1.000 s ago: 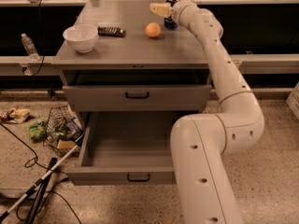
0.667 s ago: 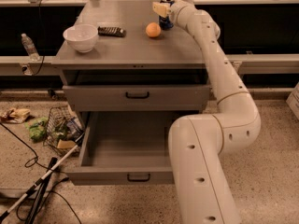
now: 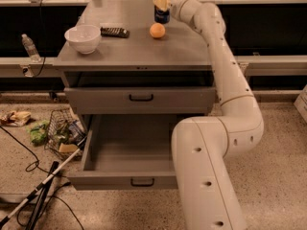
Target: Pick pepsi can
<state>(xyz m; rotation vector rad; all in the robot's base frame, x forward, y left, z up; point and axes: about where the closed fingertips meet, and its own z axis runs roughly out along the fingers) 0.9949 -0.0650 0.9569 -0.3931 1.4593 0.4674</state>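
Observation:
The pepsi can [image 3: 162, 16] is a small blue can, upright at the back of the grey cabinet top [image 3: 129, 47], just behind the orange fruit [image 3: 157, 30]. My gripper [image 3: 161, 3] comes at the can from the side, at the end of the long white arm [image 3: 225, 71] that reaches in from the right. Its pale fingers are closed around the can's top, which they hide. I cannot tell whether the can's base touches the surface or hangs just above it.
A white bowl [image 3: 83, 37] and a black remote [image 3: 114, 31] sit on the left of the cabinet top. The lower drawer [image 3: 127, 152] is pulled open; the upper drawer [image 3: 139, 98] is partly open. A wire basket [image 3: 62, 133], litter and cables lie on the floor at the left.
The gripper and the can have moved left together and a little up, from right of the orange to just behind it. The orange, bowl and remote have not moved.

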